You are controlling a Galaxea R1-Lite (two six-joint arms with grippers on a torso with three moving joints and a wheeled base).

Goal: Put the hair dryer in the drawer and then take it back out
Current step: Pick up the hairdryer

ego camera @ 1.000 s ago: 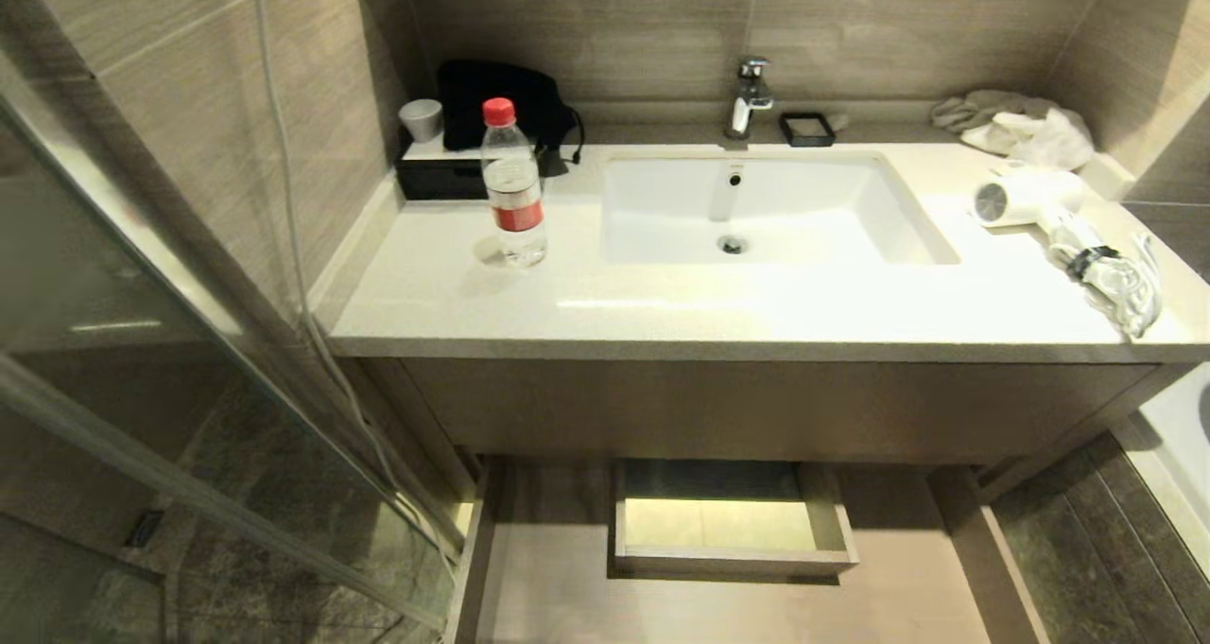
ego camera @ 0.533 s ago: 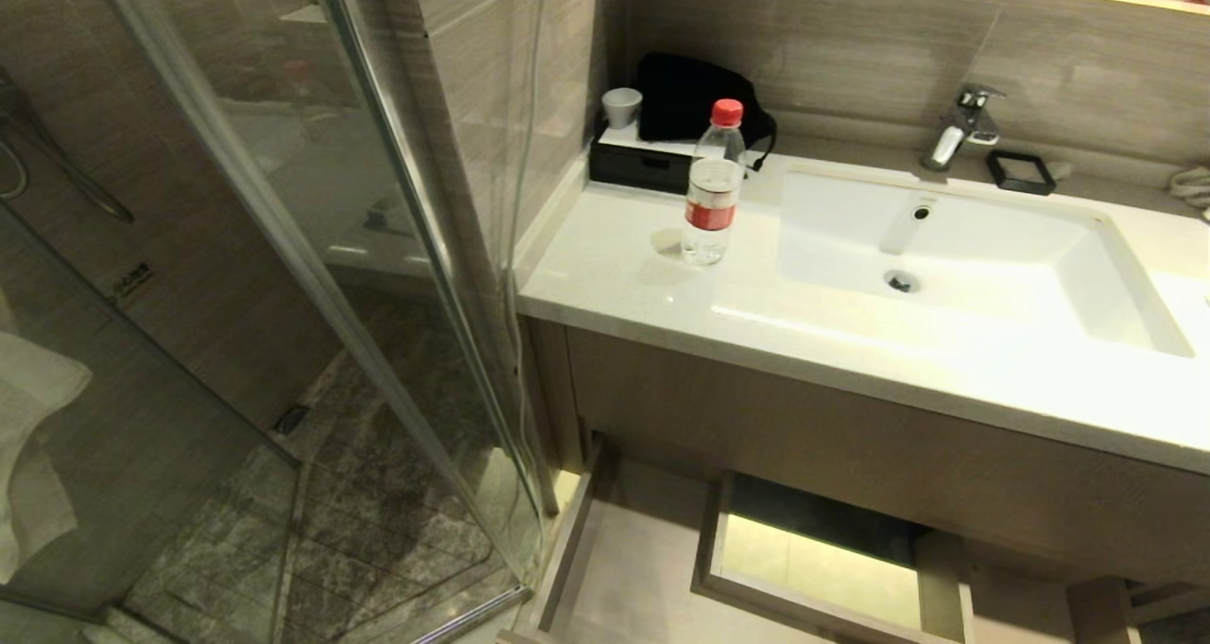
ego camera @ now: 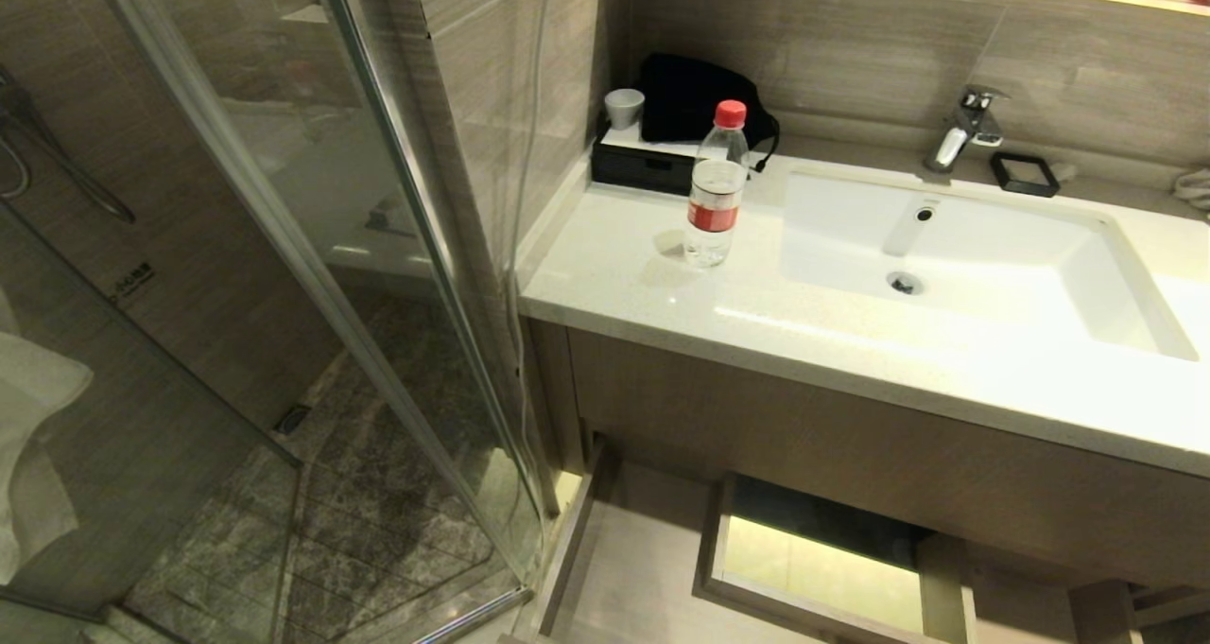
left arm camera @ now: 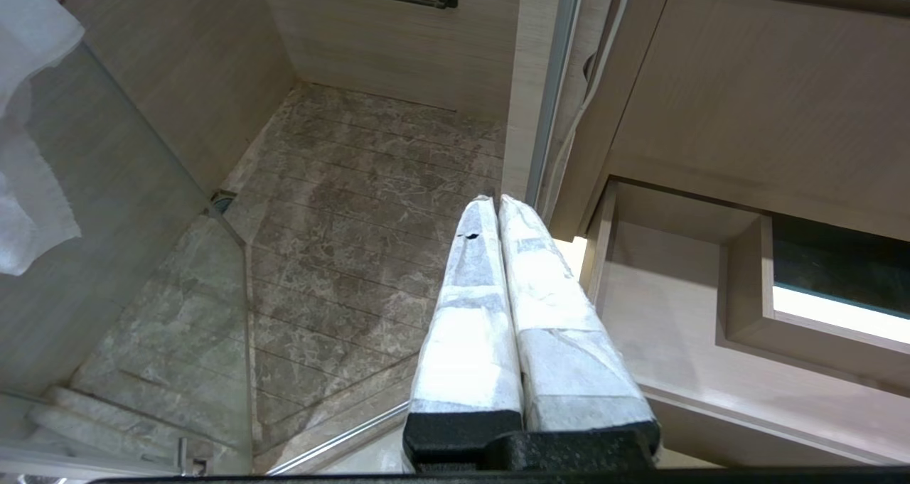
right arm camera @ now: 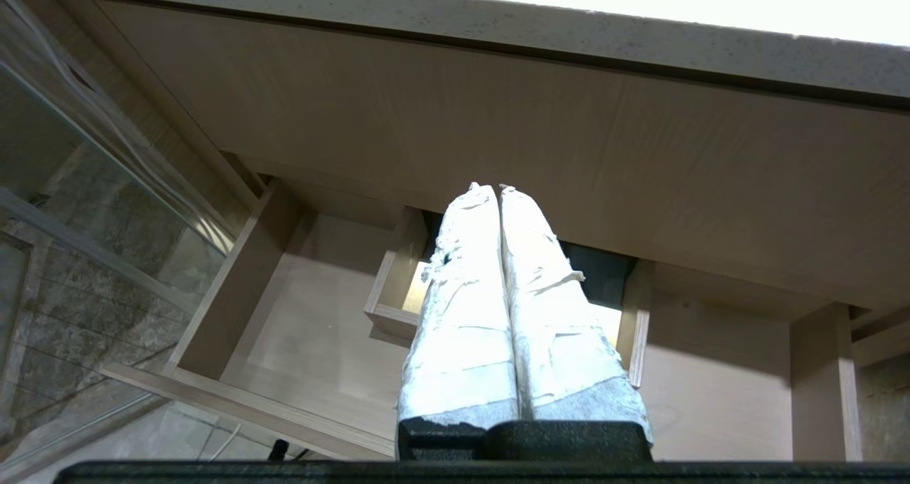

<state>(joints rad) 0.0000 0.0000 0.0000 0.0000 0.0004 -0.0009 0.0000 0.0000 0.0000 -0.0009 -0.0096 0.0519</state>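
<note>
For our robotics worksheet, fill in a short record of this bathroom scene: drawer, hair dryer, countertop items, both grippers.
drawer: wide light-brown wood-grain drawer pulled open under the vanity, no hair dryer visible inside
hair dryer: not in view
countertop: clear plastic water bottle with red cap standing upright, left of the white sink
left gripper: jaws shut, empty, above the shower floor
right gripper: jaws shut, empty, above the drawer

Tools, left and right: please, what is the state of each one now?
Left tool: closed, holding nothing.
Right tool: closed, holding nothing, above the open drawer.
</note>
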